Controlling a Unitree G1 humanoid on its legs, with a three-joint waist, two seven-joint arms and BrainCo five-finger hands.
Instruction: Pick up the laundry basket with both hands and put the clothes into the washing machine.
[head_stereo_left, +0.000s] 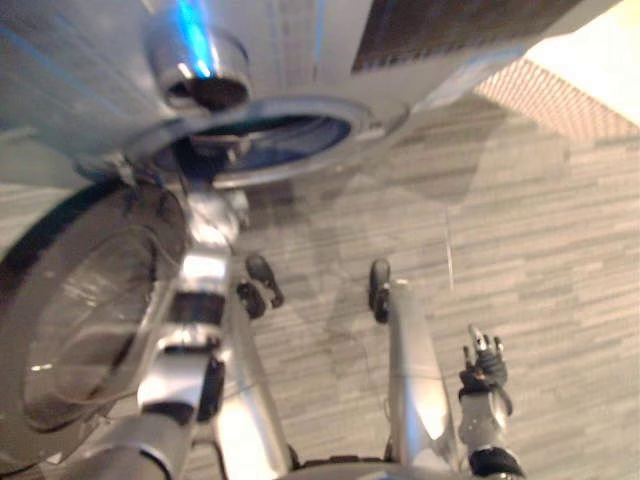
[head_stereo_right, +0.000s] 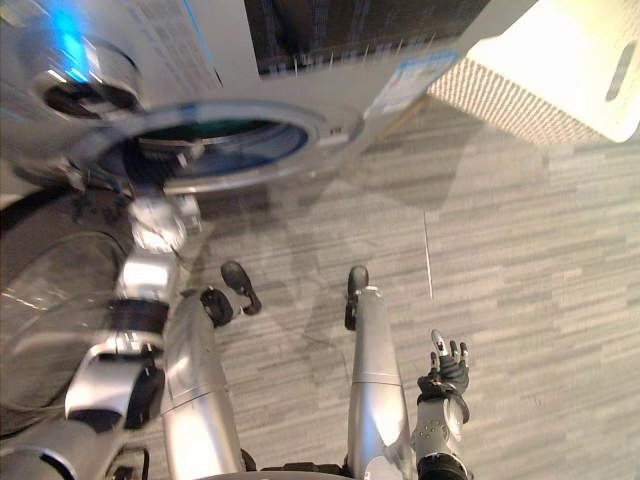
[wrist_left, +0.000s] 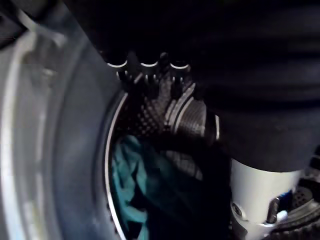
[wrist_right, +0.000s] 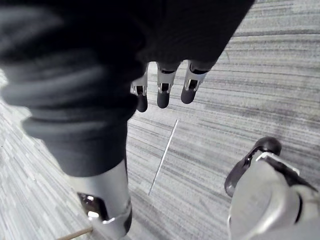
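Holds the left hand (wrist_left: 148, 75) closest, at the mouth of the washing machine (head_stereo_left: 300, 50), with fingers straight and released, grasping nothing. Looks past them onto the clothes (wrist_left: 127, 180), a crumpled teal heap lying inside the drum (wrist_left: 152, 115), apart from the fingertips. Hangs the right hand (wrist_right: 162, 87) low over the floor (head_stereo_right: 540, 260), loose and empty as well. Leaves the laundry basket (head_stereo_right: 530, 95) raised off the floor just beside the machine, on the robot's right. Seems to be the end of the loading step; calls next for drawing the left arm out, clear of the open door (head_stereo_left: 80, 320). As for the heap: stretched along the drum rim, with no clear pointing end. As for the basket: long side running away from the machine, toward the right.
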